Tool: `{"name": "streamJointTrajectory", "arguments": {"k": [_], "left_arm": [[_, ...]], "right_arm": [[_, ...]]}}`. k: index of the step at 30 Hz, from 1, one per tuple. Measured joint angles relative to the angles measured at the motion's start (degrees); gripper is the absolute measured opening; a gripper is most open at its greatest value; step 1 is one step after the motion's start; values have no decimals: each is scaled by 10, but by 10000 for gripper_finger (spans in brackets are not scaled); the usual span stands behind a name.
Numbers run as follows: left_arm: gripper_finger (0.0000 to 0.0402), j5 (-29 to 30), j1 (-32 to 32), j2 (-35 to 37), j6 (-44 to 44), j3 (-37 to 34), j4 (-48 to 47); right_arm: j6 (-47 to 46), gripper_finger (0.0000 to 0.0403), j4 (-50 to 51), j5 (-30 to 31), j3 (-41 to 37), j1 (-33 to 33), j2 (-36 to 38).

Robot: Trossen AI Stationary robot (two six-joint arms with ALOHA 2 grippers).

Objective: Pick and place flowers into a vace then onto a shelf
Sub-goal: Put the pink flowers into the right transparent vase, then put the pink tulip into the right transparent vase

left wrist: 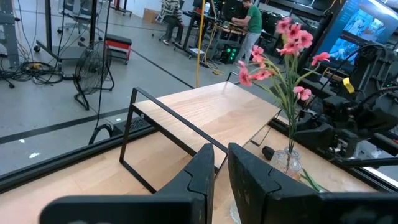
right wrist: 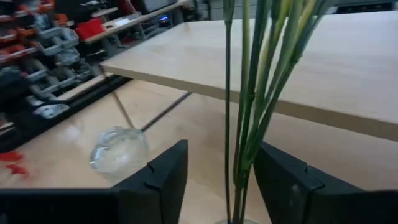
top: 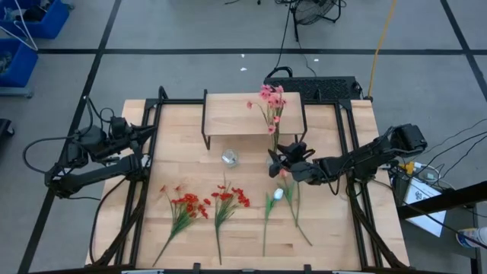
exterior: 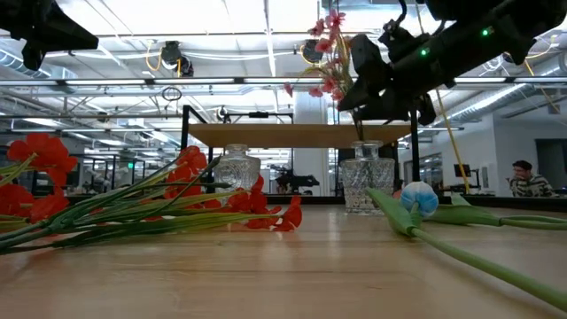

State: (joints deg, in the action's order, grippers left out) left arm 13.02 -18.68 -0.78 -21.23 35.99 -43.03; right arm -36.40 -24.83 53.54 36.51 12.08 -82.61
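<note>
Right arm stretches in low from the counter's right edge, its pincer (top: 277, 161) spread wide on either side of the pink spray's green stems (right wrist: 249, 106), fingers (right wrist: 163, 174) clear of them, nothing gripped. That pink spray (top: 269, 103) stands upright in a glass vase (exterior: 363, 186) on the counter, just in front of the shelf (top: 232, 114), blossoms rising above the board. Left arm sits folded at the counter's left edge, its pincer (left wrist: 219, 171) aimed toward the shelf, fingers nearly together with a thin gap, holding nothing. A second, empty glass vase (top: 229, 157) stands just left of the right pincer. Near the front edge lie two red sprays (top: 190, 205), a white tulip (top: 277, 195) and a pink one (top: 286, 175), all flat on the pale wood counter (top: 335, 228). The shelf top is bare wood. Beyond: a workshop floor, a fan (left wrist: 92, 65), people at benches (left wrist: 252, 18).
</note>
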Motion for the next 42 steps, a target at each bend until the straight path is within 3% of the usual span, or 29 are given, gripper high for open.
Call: {"name": "streamJointTrajectory", "arguments": {"k": [6,11,22,30,36,42], "left_arm": [[51,0,0,0,0,0,0],[51,0,0,0,0,0,0],[51,0,0,0,0,0,0],[51,0,0,0,0,0,0],[51,0,0,0,0,0,0],[51,0,0,0,0,0,0]], "right_arm": [[7,240,-8,-27,0,6,0],[-4,262,-48,-29,0,27,0],[-5,250,-80,-24,0,64,0],[-4,247,-80,80,0,91,1],[-69,246,-79,49,0,97,3],[-99,246,-79,65,0,118,7]]}}
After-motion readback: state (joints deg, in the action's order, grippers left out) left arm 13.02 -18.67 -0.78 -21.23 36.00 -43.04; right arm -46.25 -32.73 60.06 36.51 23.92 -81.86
